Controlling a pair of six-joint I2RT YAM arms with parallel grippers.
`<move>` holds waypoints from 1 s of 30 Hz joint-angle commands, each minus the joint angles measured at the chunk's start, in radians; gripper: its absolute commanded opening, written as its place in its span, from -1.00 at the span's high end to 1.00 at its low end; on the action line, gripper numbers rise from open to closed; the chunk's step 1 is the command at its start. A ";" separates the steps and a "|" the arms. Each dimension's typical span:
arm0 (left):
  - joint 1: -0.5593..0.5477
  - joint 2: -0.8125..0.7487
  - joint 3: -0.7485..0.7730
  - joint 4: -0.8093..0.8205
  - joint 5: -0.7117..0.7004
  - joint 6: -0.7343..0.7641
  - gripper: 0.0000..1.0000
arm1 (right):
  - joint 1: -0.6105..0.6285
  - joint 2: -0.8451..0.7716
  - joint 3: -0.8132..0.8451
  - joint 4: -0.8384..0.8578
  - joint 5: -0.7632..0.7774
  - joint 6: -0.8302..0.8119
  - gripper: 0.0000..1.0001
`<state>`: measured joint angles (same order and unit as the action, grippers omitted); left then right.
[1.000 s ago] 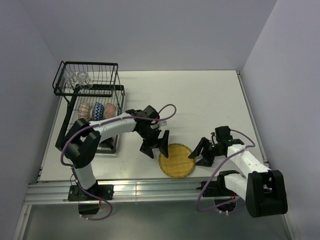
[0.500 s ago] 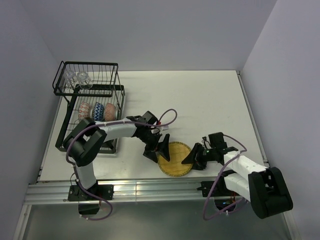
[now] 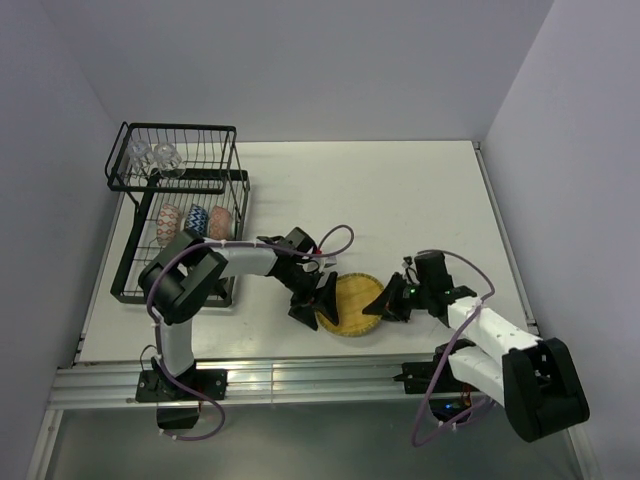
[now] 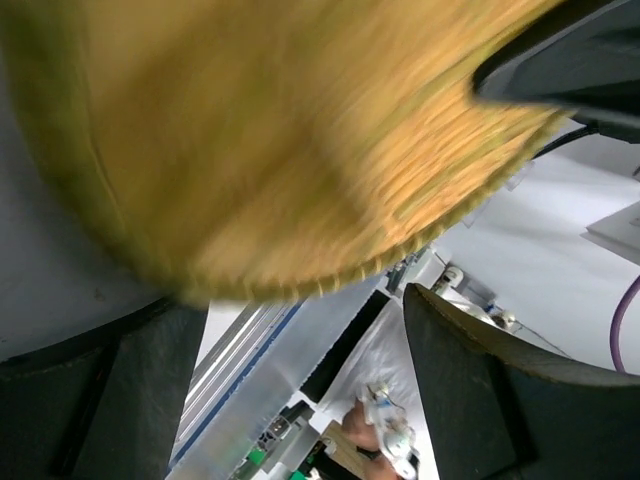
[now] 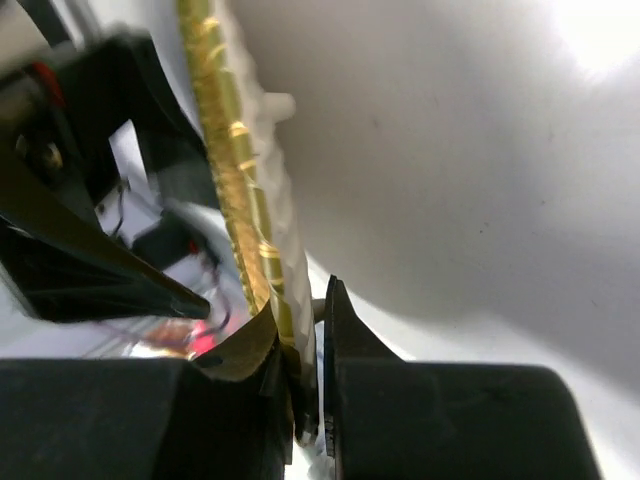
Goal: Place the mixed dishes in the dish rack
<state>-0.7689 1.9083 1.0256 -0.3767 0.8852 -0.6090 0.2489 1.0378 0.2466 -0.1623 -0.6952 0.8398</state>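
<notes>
The right fingers [image 5: 345, 340] are clenched on the rim of the yellow plate [image 3: 355, 303]. The left fingers [image 4: 470, 370] stand spread astride its opposite edge. The plate is near the front of the worktop [image 3: 400, 200], apart from the dish rack [image 3: 130, 270]. Three bowls [image 3: 196, 221] and two glasses [image 3: 152, 155] are racked. The plate remains to be loaded, and no mug is visible

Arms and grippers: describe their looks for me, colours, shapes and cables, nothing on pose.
Both arms match: the left arm and the right arm have white tube-like links between chunky black joints. A thin purple cable loops loosely along each. The left gripper and the right gripper are black, each with two flat, tapering fingers. No markings are readable.
</notes>
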 commanded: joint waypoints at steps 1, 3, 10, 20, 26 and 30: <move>-0.023 -0.046 0.036 -0.017 -0.122 0.066 -0.74 | 0.004 -0.062 0.137 -0.215 0.253 -0.060 1.00; -0.024 -0.103 0.092 -0.079 -0.251 0.089 -0.82 | 0.004 -0.070 0.224 -0.342 0.302 -0.093 1.00; -0.035 -0.346 0.220 -0.215 -0.678 0.112 -0.99 | 0.004 -0.047 0.440 -0.546 0.315 -0.088 1.00; -0.263 -0.667 0.194 -0.094 -1.028 0.363 -0.97 | 0.004 0.165 0.773 -0.736 0.159 0.037 1.00; -0.358 -0.782 0.113 -0.057 -1.127 0.524 -0.94 | 0.006 0.252 0.878 -0.760 0.031 0.096 1.00; -0.378 -0.793 0.099 -0.073 -1.120 0.583 -0.93 | 0.018 0.274 0.873 -0.758 -0.032 0.117 1.00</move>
<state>-1.1286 1.1343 1.1294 -0.4782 -0.1886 -0.1253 0.2531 1.3006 1.0813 -0.8955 -0.6178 0.9146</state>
